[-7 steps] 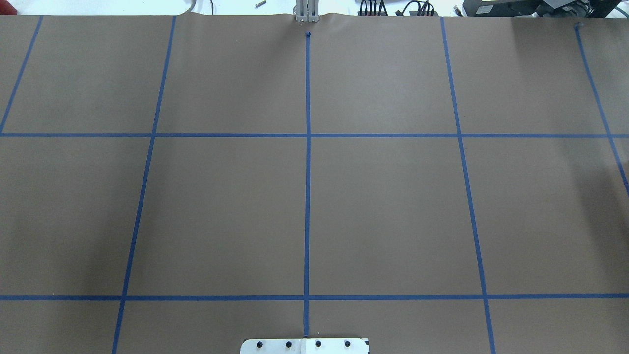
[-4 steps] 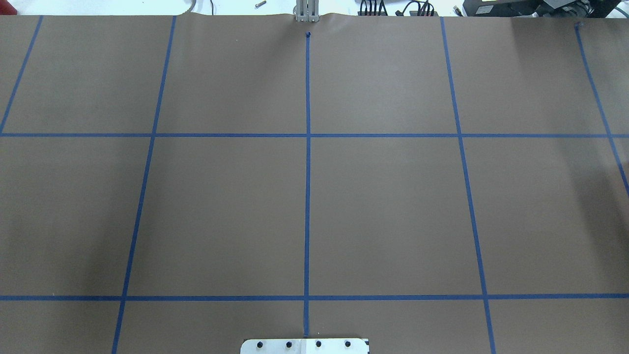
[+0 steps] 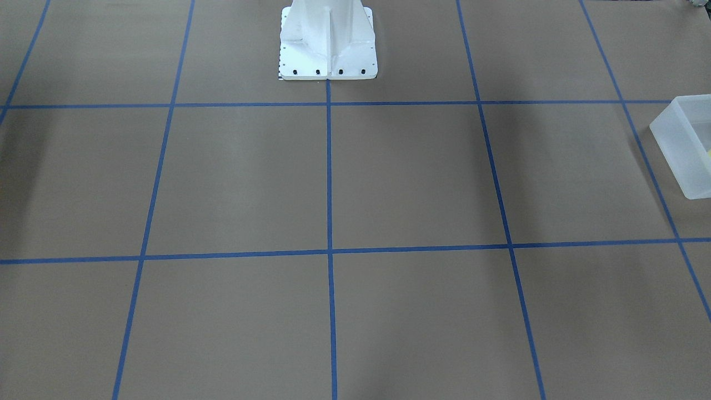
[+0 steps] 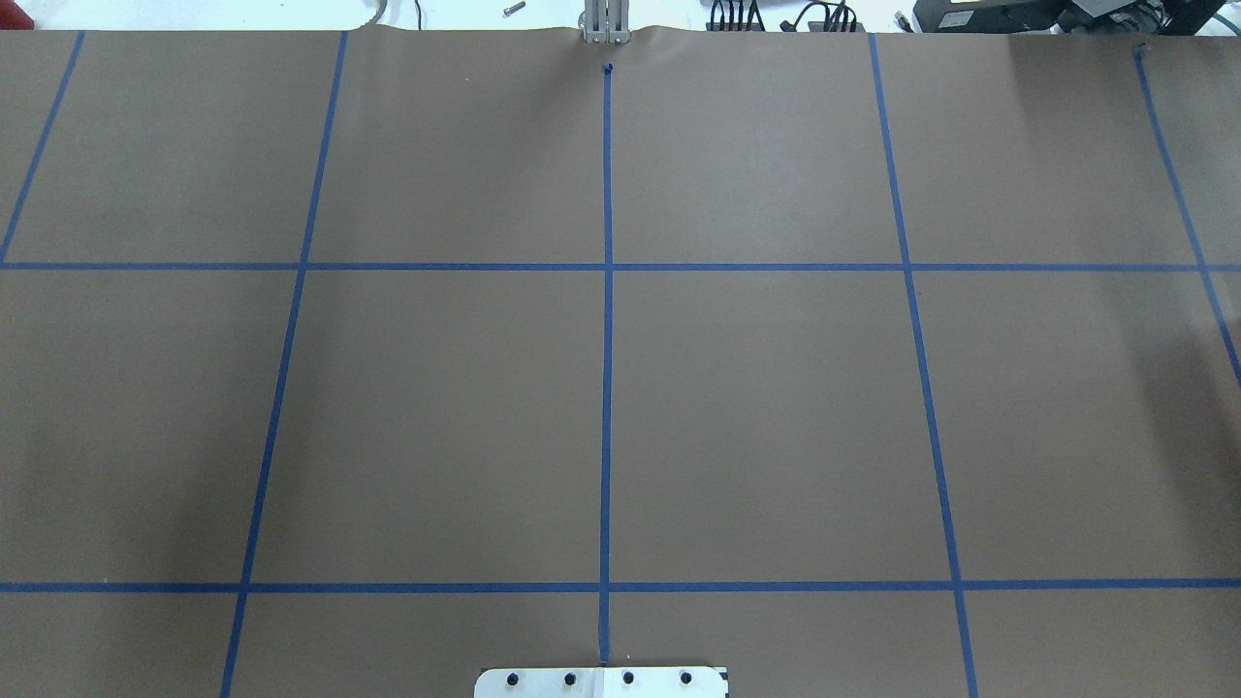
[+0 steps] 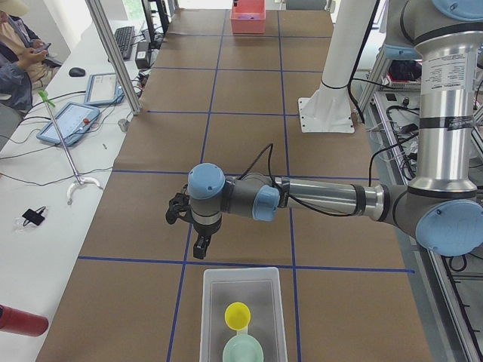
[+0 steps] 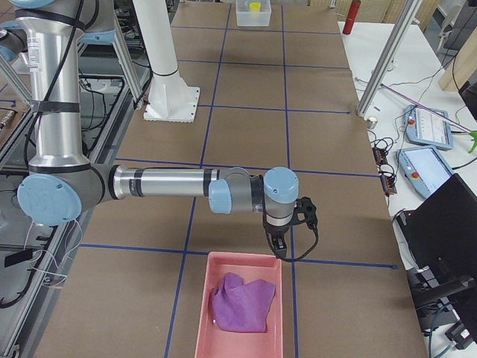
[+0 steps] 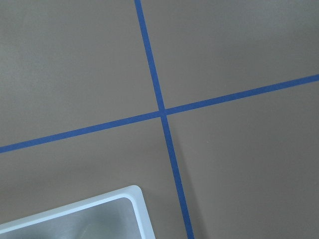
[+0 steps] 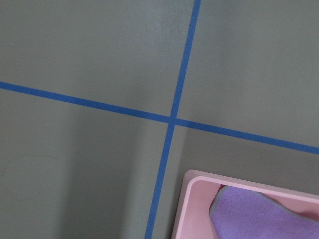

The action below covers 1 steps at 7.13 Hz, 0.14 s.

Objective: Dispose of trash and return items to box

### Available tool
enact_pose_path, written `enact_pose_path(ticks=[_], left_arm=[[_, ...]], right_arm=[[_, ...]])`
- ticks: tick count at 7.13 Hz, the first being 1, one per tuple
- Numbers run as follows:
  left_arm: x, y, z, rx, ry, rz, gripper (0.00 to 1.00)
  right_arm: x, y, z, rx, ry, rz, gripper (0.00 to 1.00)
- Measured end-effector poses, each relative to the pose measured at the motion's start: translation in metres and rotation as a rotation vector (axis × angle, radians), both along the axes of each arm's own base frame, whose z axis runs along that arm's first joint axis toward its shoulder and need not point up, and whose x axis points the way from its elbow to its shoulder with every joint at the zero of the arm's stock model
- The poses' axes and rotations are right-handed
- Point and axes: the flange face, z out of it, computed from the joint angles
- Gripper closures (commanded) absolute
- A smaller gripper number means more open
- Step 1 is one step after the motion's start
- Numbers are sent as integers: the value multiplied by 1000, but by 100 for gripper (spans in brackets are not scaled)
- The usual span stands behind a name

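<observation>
The translucent white box (image 5: pixel 240 271) stands at the table's left end. It holds the yellow cup (image 5: pixel 238 315) and the mint-green bowl (image 5: pixel 243 351). The box also shows in the front-facing view (image 3: pixel 680 147) and in the left wrist view (image 7: pixel 99 209). My left gripper (image 5: pixel 202 245) hangs just beyond the box's far rim, and I cannot tell whether it is open or shut. My right gripper (image 6: pixel 277 246) hangs by the rim of a pink bin (image 6: pixel 201 313) that holds a purple cloth (image 6: pixel 240 302). I cannot tell its state either.
The white robot base (image 3: pixel 328 44) stands at the table's robot side. Blue tape lines grid the brown table. A red bottle (image 5: pixel 19 320), tablets and a person are on the operators' side beyond the table's edge. A metal post (image 6: pixel 384 60) rises at that edge.
</observation>
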Motion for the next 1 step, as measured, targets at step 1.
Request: enact_pose_path(ticks=[1], left_arm=[[0, 0, 0, 0, 0, 1, 2]], right_arm=[[0, 1, 0, 1, 3, 0, 0]])
